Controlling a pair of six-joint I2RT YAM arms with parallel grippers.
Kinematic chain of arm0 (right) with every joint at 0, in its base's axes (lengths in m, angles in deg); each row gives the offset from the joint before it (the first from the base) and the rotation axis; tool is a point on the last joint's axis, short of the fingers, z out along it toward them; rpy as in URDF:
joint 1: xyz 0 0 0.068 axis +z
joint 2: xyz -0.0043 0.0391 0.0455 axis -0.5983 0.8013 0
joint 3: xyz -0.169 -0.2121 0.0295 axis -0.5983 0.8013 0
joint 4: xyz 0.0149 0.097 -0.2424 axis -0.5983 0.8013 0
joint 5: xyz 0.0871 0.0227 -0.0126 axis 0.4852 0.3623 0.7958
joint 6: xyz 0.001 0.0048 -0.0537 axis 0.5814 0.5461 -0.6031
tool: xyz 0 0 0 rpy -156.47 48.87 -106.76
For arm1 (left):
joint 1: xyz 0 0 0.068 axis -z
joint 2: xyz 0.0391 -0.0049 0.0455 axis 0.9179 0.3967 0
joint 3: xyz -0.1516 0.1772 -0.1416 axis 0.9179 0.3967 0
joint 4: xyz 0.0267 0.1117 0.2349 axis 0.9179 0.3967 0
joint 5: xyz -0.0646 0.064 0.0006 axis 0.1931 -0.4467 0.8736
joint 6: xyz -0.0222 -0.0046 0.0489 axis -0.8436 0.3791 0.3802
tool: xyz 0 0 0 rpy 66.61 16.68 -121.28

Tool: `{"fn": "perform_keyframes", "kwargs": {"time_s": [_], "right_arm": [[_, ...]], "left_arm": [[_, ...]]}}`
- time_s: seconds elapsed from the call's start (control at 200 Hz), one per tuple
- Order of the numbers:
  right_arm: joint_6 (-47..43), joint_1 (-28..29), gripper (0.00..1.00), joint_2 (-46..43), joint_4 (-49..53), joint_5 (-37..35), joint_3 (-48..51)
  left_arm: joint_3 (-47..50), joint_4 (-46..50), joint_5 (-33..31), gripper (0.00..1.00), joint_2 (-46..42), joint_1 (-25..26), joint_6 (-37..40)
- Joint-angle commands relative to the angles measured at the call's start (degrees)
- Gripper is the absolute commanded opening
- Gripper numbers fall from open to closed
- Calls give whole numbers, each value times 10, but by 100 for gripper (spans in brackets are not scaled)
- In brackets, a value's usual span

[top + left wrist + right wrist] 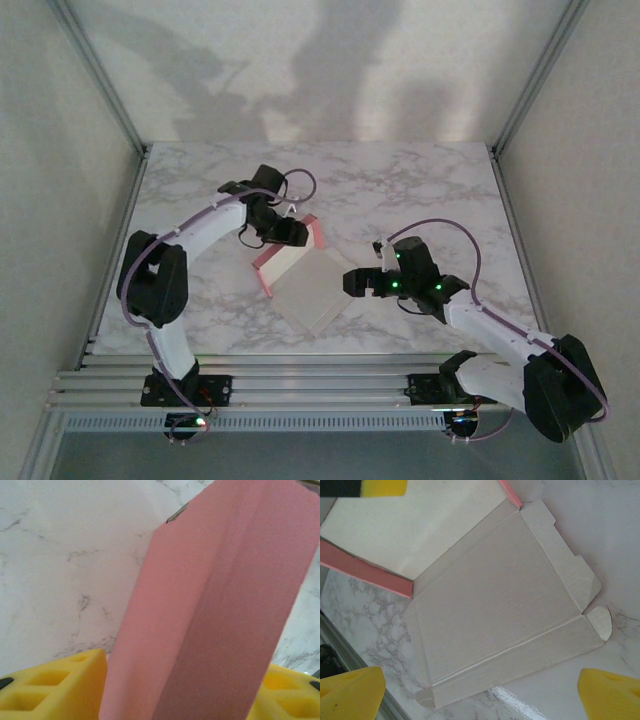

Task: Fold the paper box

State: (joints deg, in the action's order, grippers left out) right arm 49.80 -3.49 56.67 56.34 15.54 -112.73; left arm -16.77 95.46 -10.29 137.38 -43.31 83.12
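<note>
The paper box (315, 285) lies partly unfolded near the middle of the marble table (430, 185), its broad off-white panel flat and facing up, with creased side strips and small rounded tabs along its edges in the right wrist view (495, 615). Along the box's far-left edge a section stands raised, showing its pink side (215, 620). The left gripper (285, 232) sits right at that raised part, and in its own camera the pink panel rises between the yellow fingertips (55, 680), filling the gap (185, 690); whether the pads are actually pressing on the card or just flanking it, I cannot tell. The right gripper (358, 282) hangs just beside the box's right corner, above the flat panel, its yellow fingers (350, 692) spread wide apart (480, 695) with nothing gripped between them. Marble shows on every side of the box, and nearer than the box, at the table's near edge, run the aluminium rails (320, 385) that carry both arm bases
</note>
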Motion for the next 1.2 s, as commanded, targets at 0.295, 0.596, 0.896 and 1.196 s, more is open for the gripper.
{"fn": "perform_keyframes", "kwargs": {"time_s": [0.295, 0.596, 0.896, 1.196], "right_arm": [[35, -14, 99, -10, -21, 24, -2], [42, -22, 99, -71, 38, -6, -42], [36, -24, 99, -56, 72, -19, -84], [33, -24, 99, -44, 76, -19, -96]], "left_arm": [[83, -81, 101, 53, -14, -85, -56], [169, -196, 124, 58, -27, -131, -149], [258, -296, 74, 65, -54, -144, -243], [266, -234, -53, 89, -79, -148, -207]]}}
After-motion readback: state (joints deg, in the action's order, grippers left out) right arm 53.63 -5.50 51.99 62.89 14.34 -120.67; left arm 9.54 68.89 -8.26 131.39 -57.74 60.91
